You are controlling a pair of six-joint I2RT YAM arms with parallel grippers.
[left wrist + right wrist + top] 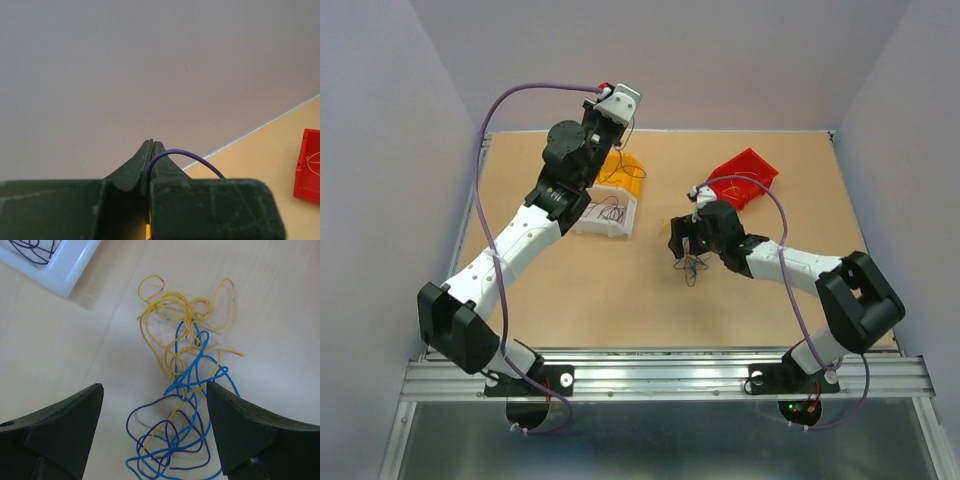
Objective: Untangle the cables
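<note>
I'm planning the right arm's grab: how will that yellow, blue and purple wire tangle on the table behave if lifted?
Probably floppy and very light: the tangle is thin strands lying in loose loops. Lifting one strand would likely drag the others, since they cross repeatedly. Slightly springy perhaps: the purple wire pinched in the left gripper holds an arch.

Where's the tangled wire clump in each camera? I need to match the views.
Top external: clump on the table at centre, just under the right gripper.
Left wrist: not in view; only one purple wire pinched in the left gripper.
Right wrist: clump at centre and bottom, inside the open right gripper.
Shared landmark: the white tray, up-left of the clump in the top and right wrist views.
</note>
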